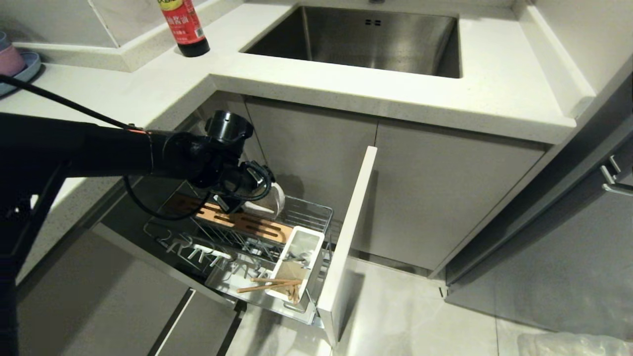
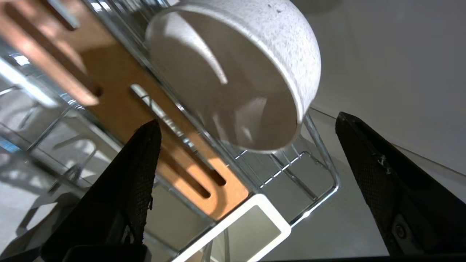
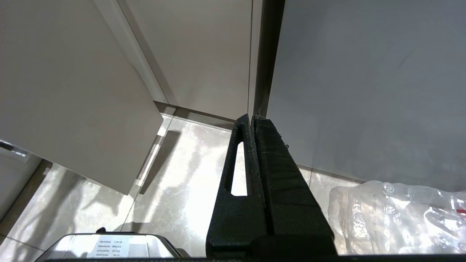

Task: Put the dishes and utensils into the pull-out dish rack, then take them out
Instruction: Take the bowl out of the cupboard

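The pull-out dish rack (image 1: 311, 207) stands drawn out below the counter, its pale front panel (image 1: 346, 237) at its right end. A cream-white bowl (image 1: 274, 200) leans on its side in the wire slots (image 2: 327, 189) behind the slotted wooden board (image 1: 237, 222). My left gripper (image 1: 247, 202) hovers just in front of the bowl (image 2: 233, 72), open, and its fingers (image 2: 134, 174) touch nothing. Wooden chopsticks (image 1: 269, 284) lie tilted in the white caddy (image 1: 316, 242), sticking out over its edge. My right gripper (image 3: 251, 118) hangs shut and empty above the floor.
The steel sink (image 1: 371, 39) is set in the white counter above, with a dark sauce bottle (image 1: 185, 27) at its left. A pink bowl on a blue plate (image 1: 10, 62) sits far left. A clear plastic bag (image 3: 397, 214) lies on the floor at the right.
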Tool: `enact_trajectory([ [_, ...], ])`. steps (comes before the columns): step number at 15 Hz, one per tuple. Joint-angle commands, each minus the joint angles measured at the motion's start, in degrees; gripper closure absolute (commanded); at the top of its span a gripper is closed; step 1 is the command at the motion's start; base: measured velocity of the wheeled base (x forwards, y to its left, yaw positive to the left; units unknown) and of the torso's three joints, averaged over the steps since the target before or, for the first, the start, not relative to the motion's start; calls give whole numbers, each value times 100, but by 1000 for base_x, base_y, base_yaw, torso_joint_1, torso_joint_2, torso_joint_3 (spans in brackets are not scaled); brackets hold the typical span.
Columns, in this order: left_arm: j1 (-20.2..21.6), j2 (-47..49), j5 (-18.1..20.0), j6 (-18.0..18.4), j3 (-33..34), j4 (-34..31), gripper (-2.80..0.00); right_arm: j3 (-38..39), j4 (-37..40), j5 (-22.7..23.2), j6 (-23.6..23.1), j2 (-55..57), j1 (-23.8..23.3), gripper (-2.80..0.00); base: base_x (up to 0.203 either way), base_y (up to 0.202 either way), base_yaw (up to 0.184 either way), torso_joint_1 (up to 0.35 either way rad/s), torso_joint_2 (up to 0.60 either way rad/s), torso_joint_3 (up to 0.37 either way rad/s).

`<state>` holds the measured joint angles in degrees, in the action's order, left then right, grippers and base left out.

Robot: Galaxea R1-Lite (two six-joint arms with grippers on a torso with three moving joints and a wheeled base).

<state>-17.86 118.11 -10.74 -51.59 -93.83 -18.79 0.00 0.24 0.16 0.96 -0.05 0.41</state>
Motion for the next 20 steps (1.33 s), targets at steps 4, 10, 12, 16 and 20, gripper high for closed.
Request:
enact_trajectory([
  [4,149,274,299,226,-222,-2,-280,-1,2,2,0,4,3,0,0,0,0,0,0,0],
  [10,160,354,553,414,-507,-2,-280,0,2,2,0,4,2,0,0,0,0,0,0,0],
  [12,160,370,591,413,-595,-2,-280,0,2,2,0,2,3,0,0,0,0,0,0,0],
  [16,160,450,599,420,-654,-2,-241,0,2,2,0,-3,3,0,0,0,0,0,0,0],
  [20,151,537,608,554,-751,-11,0,0,2,2,0,5,3,0,0,0,0,0,0,0],
])
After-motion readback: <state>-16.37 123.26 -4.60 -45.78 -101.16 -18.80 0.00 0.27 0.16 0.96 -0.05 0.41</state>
